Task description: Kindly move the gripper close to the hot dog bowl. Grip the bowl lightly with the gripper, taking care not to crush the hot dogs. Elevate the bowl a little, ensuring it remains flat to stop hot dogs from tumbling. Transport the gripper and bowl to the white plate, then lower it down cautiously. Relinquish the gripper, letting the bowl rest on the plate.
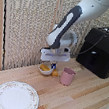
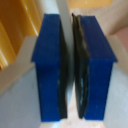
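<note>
The hot dog bowl [image 1: 46, 68] is a small white bowl with yellow-orange hot dogs [image 1: 45, 66] in it, on the wooden table near the back wall. My gripper [image 1: 53, 63] reaches down onto the side of the bowl nearer the exterior view's right. In the wrist view the gripper [image 2: 71, 65] has its two blue fingers [image 2: 50, 65] nearly together, with the bowl's thin white rim [image 2: 62, 10] pinched between them and a yellow hot dog [image 2: 12, 30] beside them. The white plate [image 1: 15, 97] with a floral rim lies at the front, toward the exterior view's left, apart from the bowl.
A pink cup [image 1: 67, 76] stands just to the exterior view's right of the bowl. A loose orange food piece [image 1: 55, 73] lies between them. A black box [image 1: 101, 51] with cables sits at the back right. A woven screen forms the back wall.
</note>
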Motion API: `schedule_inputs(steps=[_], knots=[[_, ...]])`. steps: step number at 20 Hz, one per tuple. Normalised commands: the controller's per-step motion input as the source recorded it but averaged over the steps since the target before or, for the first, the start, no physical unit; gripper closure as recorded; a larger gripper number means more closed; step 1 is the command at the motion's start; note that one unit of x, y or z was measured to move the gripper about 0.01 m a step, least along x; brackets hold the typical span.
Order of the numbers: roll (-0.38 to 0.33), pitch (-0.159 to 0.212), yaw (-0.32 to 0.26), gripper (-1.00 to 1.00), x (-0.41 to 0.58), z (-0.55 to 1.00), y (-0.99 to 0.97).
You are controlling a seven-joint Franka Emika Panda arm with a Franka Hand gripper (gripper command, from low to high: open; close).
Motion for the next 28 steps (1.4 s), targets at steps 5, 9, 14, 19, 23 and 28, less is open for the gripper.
schedule_inputs(steps=[5, 9, 14, 19, 23, 28], knots=[[0.141, 0.000, 0.000, 1.00, 0.007, 0.79, 0.06], [0.176, 0.000, -0.004, 1.00, -0.068, 0.66, 0.36], [0.182, 0.000, 0.000, 1.00, -0.241, 0.61, 0.66], [0.184, -0.011, 0.000, 1.00, -0.282, 0.45, 0.73], [0.144, -0.028, 0.001, 1.00, -0.316, 0.28, 0.77], [0.127, -0.068, 0.029, 1.00, -0.366, 0.10, 0.69]])
